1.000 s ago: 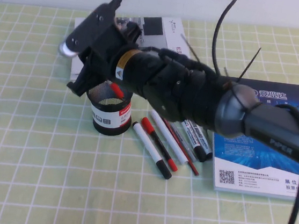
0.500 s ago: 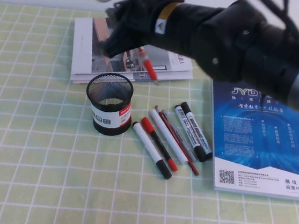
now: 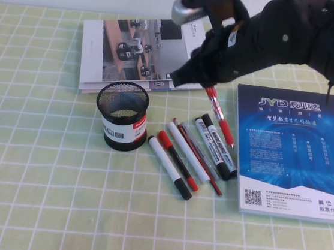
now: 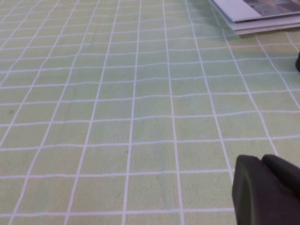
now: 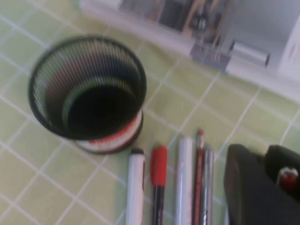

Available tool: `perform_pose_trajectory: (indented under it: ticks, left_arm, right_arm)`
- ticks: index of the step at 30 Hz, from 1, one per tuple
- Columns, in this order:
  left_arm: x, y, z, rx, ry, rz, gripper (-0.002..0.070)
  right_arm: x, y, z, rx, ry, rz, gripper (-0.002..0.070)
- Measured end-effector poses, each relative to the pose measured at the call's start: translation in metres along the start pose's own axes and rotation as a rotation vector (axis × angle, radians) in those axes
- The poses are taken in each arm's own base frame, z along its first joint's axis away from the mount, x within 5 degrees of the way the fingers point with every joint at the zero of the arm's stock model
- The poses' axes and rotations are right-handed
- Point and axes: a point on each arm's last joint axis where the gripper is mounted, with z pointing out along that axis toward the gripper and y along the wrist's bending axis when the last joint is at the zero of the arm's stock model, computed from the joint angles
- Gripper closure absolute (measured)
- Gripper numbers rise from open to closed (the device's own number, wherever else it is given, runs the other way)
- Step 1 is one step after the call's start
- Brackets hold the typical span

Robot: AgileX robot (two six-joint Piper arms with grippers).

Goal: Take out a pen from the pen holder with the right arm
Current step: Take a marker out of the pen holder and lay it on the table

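The black mesh pen holder [image 3: 121, 115] stands upright on the green checked cloth, and the right wrist view shows it [image 5: 89, 89] empty inside. My right gripper [image 3: 205, 84] hangs above the table to the holder's right, shut on a red pen [image 3: 219, 116]. That pen slants down over the markers lying there, and its red end [image 5: 287, 178] shows between the right gripper's [image 5: 267, 183] dark fingers. My left gripper [image 4: 262, 187] is out of the high view. It sits low over bare cloth, fingers together with nothing between them.
Several pens and markers [image 3: 181, 160] lie side by side right of the holder. A blue booklet [image 3: 294, 151] lies at the right, and a closed magazine [image 3: 139, 52] behind the holder. Bare cloth stretches along the front and left.
My right gripper lifted out of the holder with the red pen, then swung right. The pen now hangs over the markers instead of above the holder.
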Motion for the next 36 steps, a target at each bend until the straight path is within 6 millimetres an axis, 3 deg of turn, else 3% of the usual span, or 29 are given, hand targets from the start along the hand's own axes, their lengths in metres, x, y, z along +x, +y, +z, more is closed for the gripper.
perform_pose_trajectory:
  ticks: [16,36]
  left_arm:
    - [0.0,0.0,0.0,0.0,0.0,0.0,0.068]
    - [0.0,0.0,0.0,0.0,0.0,0.0,0.068]
  right_arm:
    - [0.044,-0.002,0.098,-0.059,0.177,0.09,0.0643]
    - [0.048,-0.002,0.125,-0.095,0.105,0.126,0.0643]
